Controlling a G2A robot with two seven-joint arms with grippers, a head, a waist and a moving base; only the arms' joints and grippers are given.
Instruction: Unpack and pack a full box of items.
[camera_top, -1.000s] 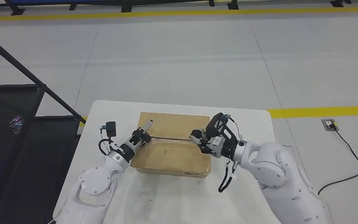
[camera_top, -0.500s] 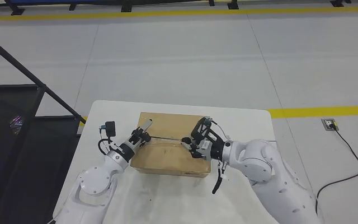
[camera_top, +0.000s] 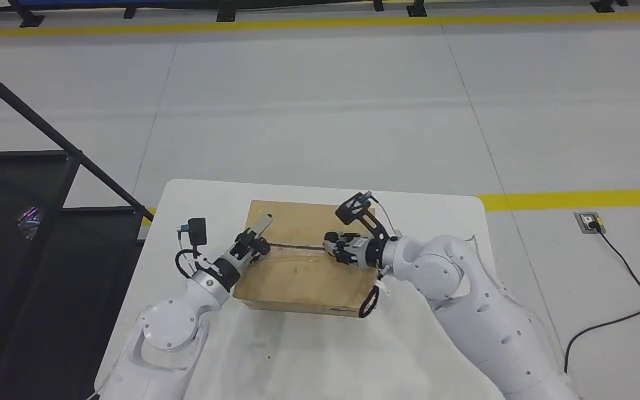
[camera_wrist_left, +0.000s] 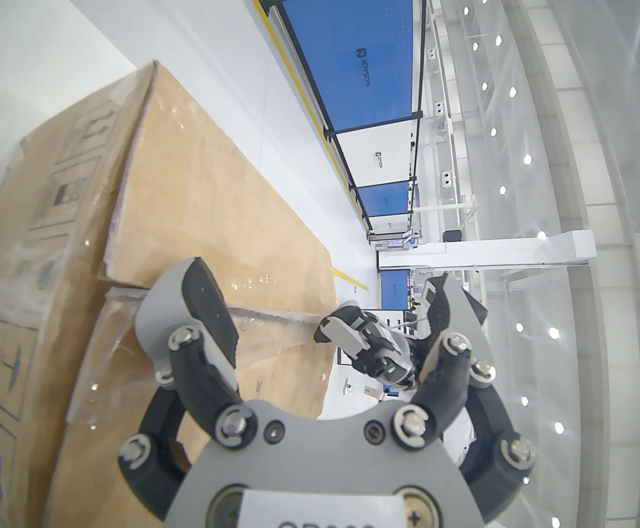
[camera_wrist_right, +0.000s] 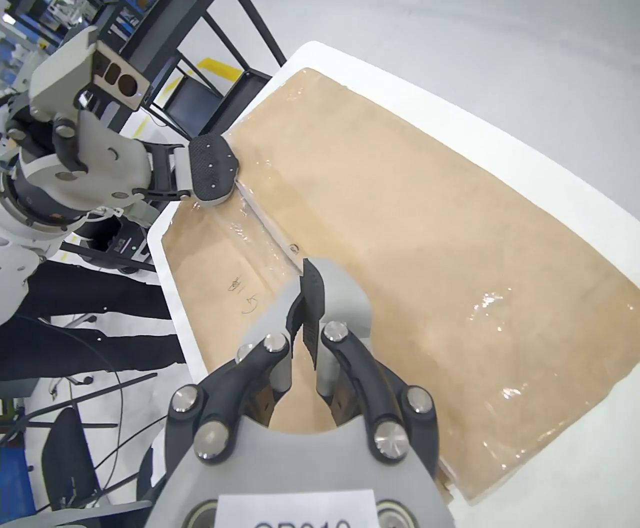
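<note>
so the box (camera_top: 305, 265) sits taped shut in the middle of the table (camera_top: 200, 205). The left hand (camera_top: 254, 238) is spread open, one finger resting on the lid at the end of the seam (camera_wrist_right: 265, 220), looks like it's steadying things. The right hand (camera_wrist_right: 306, 280) is pinched closed, tips on the seam mid-lid, I'd guess to break the tape
</note>
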